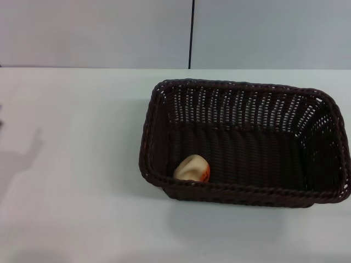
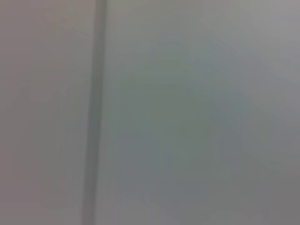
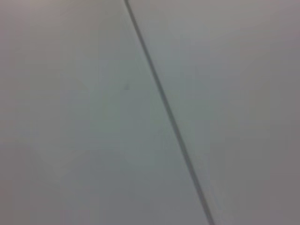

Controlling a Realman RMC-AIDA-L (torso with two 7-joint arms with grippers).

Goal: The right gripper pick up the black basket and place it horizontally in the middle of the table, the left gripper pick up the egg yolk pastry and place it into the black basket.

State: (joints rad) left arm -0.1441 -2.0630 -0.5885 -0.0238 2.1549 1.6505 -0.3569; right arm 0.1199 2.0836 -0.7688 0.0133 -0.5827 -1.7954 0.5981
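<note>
On the left, the white table is bare except for a soft grey shadow near its left edge. Neither the left gripper nor the right gripper appears in the head view, so whether each is open or closed cannot be told. Both wrist views show only a pale grey surface with one dark thin line across it (nothing else can be made out there).

Moving to the centre-right, the black basket stands upright on the table with its long side across the view, i.e. horizontal. Its right end reaches the right border of the head view. The weave on the far wall and the right wall lets light through.

Inside the basket, in the near-left corner, lies the egg yolk pastry. It rests on the basket floor and against the near wall, just beside the left wall, with its orange-red spot turned toward the right side.
</note>
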